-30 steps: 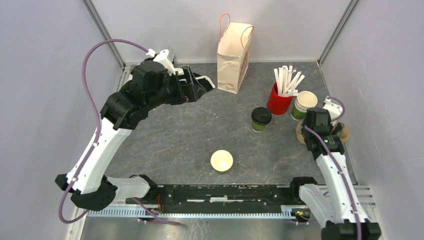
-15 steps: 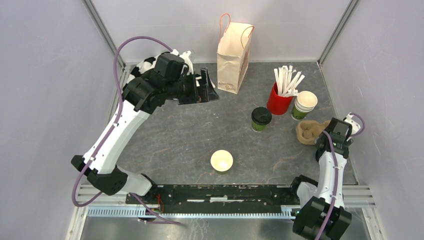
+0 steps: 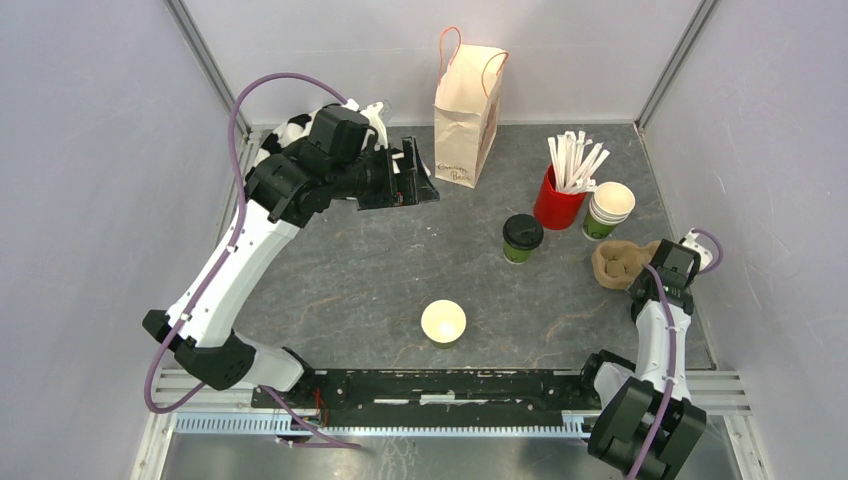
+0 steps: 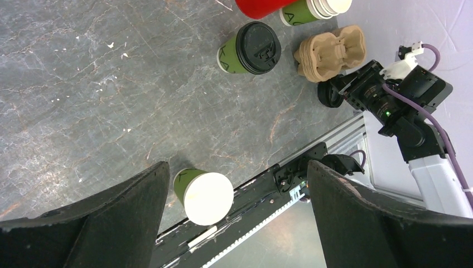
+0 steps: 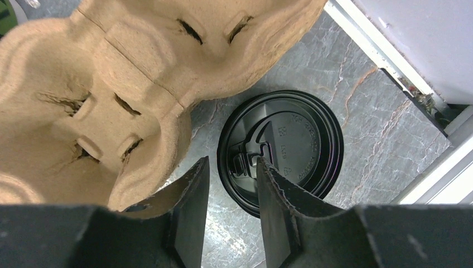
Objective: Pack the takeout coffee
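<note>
— Left gripper [image 4: 237,167]?
— Spread wide, hanging high above the table [image 4: 83,84].
— Coffee?
— One lidded cup [image 4: 251,49], upright, well ahead of that gripper. Sits closer to the right gripper [image 5: 231,167], out past the carrier [image 5: 111,84]. Then an open cup [image 4: 204,195], green with a pale top, standing almost straight below the left gripper, between its fingers in the wrist view. Cannot tell what fills either one.
— Right gripper?
— Narrowed to a slim gap, down low over a loose black lid [image 5: 281,151] lying flat on the table. Straddles the lid's near edge; cannot tell whether touching.
— Carrier?
— Just left of the right fingers, beside the lid, wells facing up.
— Other containers?
— Beyond the carrier from the right gripper: a red cup [image 3: 557,205] holding white sticks [image 3: 575,158], with a stack [image 3: 606,212] of cups just beside it. Near the left gripper, a bag [image 3: 467,100], upright; inside hidden.
</note>
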Action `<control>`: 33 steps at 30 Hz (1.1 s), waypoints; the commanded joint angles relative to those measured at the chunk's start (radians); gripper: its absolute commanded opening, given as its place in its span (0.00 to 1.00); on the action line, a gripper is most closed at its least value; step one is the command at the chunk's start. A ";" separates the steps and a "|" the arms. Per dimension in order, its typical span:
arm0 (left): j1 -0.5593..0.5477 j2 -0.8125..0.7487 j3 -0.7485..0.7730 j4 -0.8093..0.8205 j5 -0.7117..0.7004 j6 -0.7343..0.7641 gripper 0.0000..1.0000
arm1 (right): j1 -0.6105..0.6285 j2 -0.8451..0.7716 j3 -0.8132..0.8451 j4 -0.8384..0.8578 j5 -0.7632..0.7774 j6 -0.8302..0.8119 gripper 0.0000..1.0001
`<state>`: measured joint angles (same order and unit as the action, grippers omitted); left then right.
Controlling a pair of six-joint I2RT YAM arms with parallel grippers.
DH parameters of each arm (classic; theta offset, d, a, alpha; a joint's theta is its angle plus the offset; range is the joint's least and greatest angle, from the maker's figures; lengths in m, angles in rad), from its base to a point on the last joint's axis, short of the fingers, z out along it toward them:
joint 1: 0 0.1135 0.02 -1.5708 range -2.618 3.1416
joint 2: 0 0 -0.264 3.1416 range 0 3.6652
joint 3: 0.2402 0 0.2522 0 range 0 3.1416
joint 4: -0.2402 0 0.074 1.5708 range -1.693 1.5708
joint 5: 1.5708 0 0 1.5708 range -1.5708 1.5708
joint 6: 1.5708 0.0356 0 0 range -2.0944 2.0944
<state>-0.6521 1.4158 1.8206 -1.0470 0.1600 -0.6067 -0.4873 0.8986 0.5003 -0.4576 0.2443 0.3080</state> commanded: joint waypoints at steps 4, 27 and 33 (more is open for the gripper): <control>-0.001 -0.008 0.029 0.009 0.008 0.022 0.98 | -0.007 0.035 0.001 0.060 -0.010 -0.019 0.36; -0.001 0.008 0.025 0.011 0.013 0.037 0.98 | -0.008 0.042 0.004 0.066 -0.005 -0.044 0.05; -0.001 0.003 0.023 0.011 0.014 0.044 0.98 | -0.008 0.023 0.012 0.055 -0.004 -0.034 0.00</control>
<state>-0.6521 1.4269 1.8206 -1.0466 0.1608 -0.6060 -0.4919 0.9424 0.4953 -0.4198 0.2359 0.2733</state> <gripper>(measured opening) 0.980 0.006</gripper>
